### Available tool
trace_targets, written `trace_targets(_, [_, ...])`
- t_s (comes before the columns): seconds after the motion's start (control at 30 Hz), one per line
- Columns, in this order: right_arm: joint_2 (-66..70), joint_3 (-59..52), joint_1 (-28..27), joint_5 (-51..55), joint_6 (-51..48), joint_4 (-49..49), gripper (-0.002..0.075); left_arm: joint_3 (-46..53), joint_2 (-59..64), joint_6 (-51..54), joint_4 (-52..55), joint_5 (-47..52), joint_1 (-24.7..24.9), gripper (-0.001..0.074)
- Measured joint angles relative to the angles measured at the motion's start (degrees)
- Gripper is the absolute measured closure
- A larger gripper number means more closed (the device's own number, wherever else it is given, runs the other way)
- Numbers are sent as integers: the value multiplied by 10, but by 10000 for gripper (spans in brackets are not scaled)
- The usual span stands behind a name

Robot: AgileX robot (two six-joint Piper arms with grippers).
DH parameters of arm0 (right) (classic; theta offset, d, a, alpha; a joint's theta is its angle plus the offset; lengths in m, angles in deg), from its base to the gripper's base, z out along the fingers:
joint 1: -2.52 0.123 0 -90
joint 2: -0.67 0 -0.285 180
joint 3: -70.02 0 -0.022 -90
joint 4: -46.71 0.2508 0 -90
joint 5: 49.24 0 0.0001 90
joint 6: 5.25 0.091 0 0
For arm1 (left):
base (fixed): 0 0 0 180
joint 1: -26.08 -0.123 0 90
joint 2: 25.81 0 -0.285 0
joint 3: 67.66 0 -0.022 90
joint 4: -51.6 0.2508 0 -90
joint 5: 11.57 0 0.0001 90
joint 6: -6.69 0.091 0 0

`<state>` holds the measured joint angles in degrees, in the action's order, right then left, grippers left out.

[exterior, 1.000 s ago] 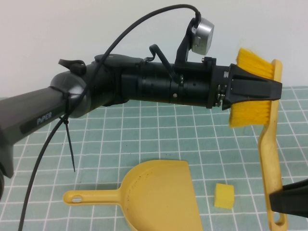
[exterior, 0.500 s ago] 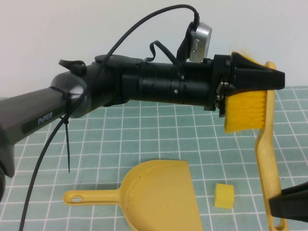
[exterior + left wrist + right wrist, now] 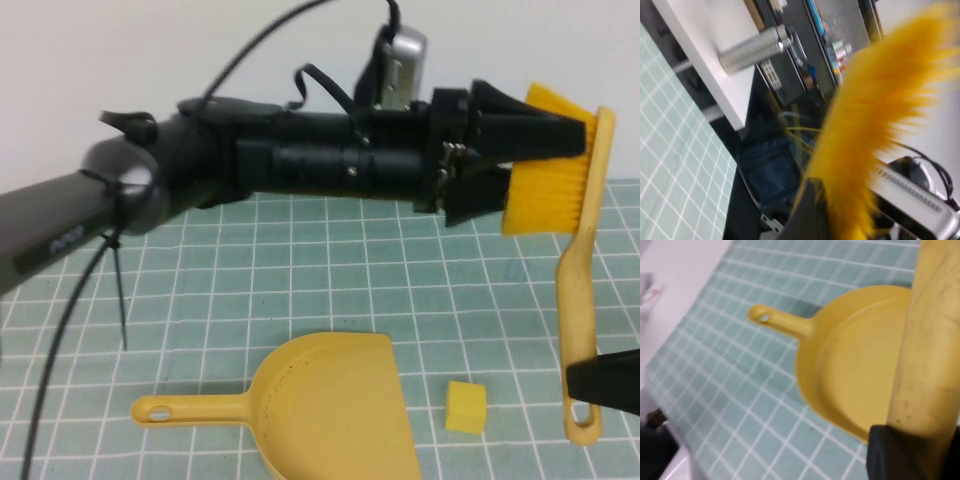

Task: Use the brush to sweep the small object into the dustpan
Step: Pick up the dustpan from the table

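The left gripper has its fingers spread around the bristles of the brush, while the right gripper clamps its handle low down. A handover, apparently. Next, swing the bristles down beside the small object, just right of the dustpan on the table.

Your left gripper is reaching across, raised at the far right, jaws spread wide apart. Your right gripper is sitting near right, clamping the brush handle.
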<state>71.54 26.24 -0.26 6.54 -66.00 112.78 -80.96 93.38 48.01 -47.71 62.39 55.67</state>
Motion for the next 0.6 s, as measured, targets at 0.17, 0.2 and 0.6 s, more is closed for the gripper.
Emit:
trace_targets(0.17, [-8, 0, 0, -41, 25, -15, 557, 0, -25, -16, 152, 0, -35, 64])
trace_targets(0.2, [-14, 0, 0, -48, 28, -21, 557, 0, -32, -20, 196, 0, -41, 63])
trace_targets(0.6, [-31, 188, 0, 60, 247, -257, 557, 0, -122, -39, 788, -2, -17, 64])
